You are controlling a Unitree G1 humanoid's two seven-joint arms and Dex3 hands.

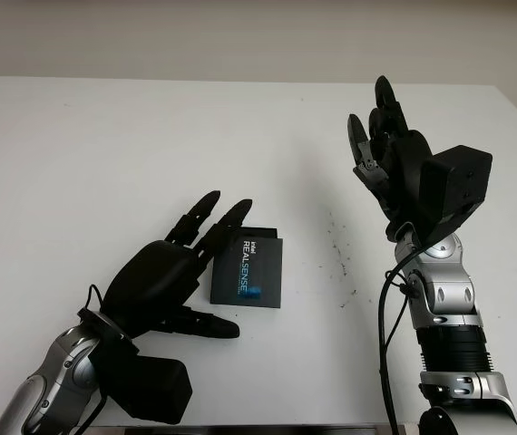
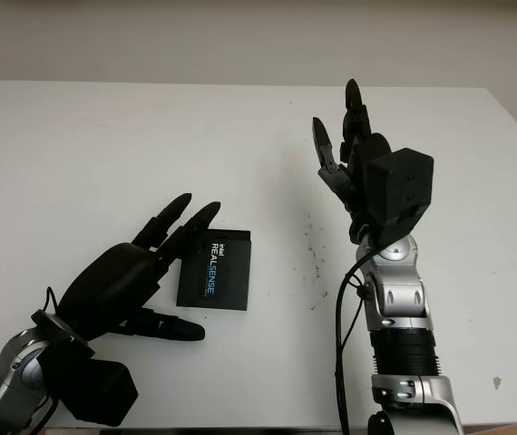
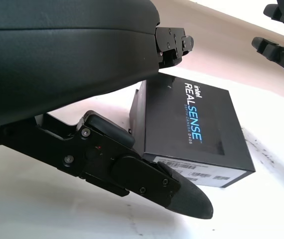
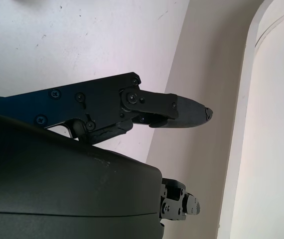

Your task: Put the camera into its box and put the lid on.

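The closed black box [image 1: 248, 271] is lying near the desk's [image 1: 104, 145] middle. The left hand [image 1: 172, 272], released, is hovering beside it; the right hand [image 1: 390, 154] is raised, open. Being rigid, light and smooth, it probably suits gripping by opposite sides.

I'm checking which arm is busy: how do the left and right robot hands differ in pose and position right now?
The left robot hand is low over the white table, fingers reaching to the near edge of the black RealSense box, thumb below it. The right robot hand is raised upright, well away from the box, its fingers pointing up. The left is beside the box; the right is off to the side. Both are black, open and holding nothing.
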